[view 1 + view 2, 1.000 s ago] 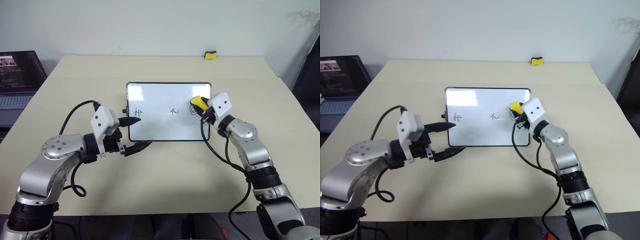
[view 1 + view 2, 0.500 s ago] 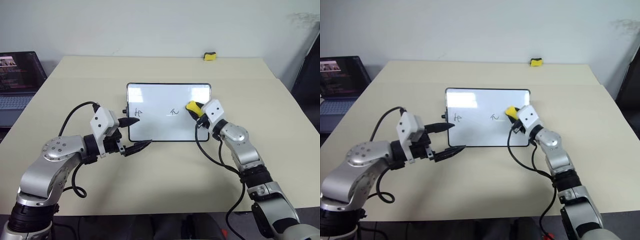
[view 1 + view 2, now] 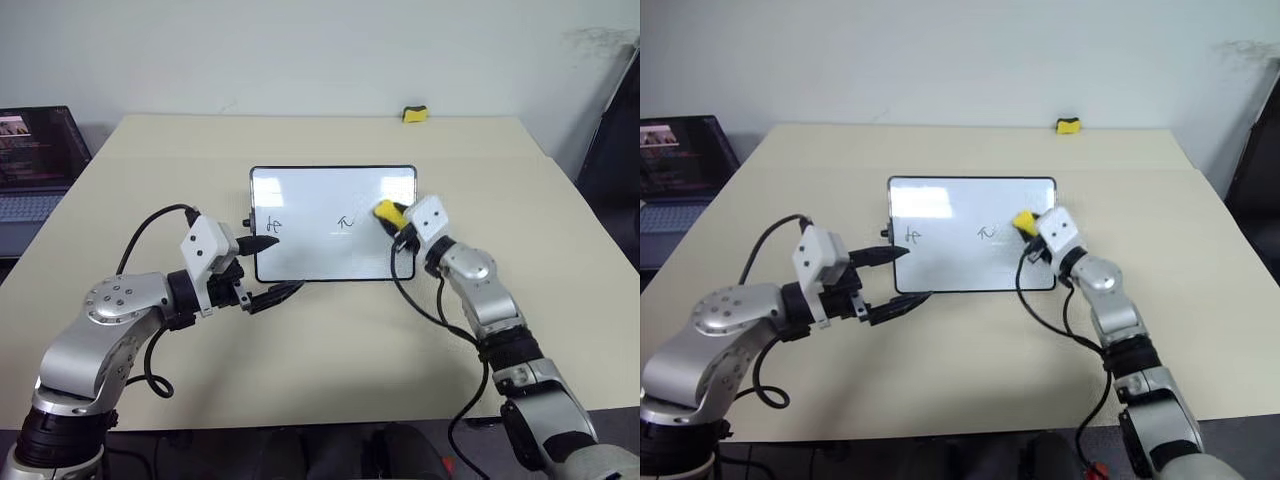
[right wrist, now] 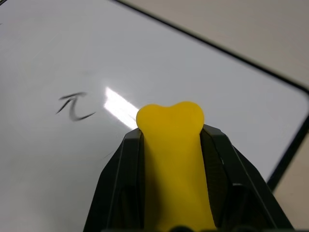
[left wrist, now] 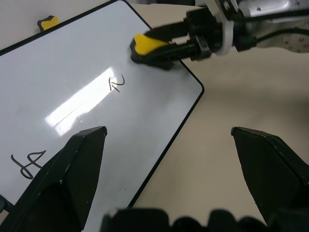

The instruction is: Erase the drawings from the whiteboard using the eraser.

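Observation:
The whiteboard lies flat in the middle of the table. Two drawings show on it: a hash-like scribble near its left end and a zigzag mark in the middle. My right gripper is shut on the yellow eraser, which rests on the board's right part, just right of the zigzag. The eraser sits squeezed between both fingers. My left gripper is open at the board's near left corner, one finger by the left edge and the other at the front edge.
A second yellow block sits at the table's far edge. A laptop stands off the table's left side. The beige table has bare room in front of the board and on both sides of it.
My right gripper has slid the eraser a little left across the board's right end. A small spiral mark beside the eraser a second ago no longer shows. The left arm has kept still.

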